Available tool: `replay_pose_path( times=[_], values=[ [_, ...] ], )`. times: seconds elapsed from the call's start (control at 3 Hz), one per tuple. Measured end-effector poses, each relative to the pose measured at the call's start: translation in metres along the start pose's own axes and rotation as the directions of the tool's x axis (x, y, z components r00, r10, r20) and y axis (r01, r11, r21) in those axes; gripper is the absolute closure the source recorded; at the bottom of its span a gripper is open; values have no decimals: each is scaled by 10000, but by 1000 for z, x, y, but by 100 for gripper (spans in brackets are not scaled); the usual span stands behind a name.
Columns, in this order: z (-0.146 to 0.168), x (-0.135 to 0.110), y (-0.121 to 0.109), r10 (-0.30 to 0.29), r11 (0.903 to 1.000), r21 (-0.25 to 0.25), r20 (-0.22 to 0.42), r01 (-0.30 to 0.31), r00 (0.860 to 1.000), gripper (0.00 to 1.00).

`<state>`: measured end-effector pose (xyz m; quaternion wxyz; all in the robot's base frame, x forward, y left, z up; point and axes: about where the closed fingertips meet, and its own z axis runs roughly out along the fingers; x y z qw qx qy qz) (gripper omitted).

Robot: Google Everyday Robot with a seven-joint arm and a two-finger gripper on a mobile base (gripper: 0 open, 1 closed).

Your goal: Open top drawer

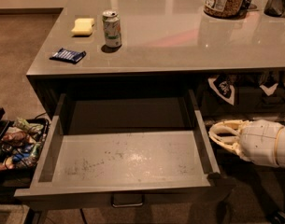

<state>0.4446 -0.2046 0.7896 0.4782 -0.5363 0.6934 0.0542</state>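
We see top drawer (128,160) pulled well out from under the desk (179,41). Gripper (212,137) sits just right of its side wall, not touching, fingers (226,124) released.

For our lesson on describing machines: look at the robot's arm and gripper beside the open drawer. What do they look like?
The gripper, just right of the open top drawer, is pale cream with curved, rounded bars. Behind it the arm is a white rounded casing with faint panel seams. No cables show.
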Motion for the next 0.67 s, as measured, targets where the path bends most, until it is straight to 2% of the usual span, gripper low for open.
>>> replay_pose_path(
  times=[0.67],
  values=[
    [0,0,0,0,10000,0,0,0,10000,12]
  ],
)
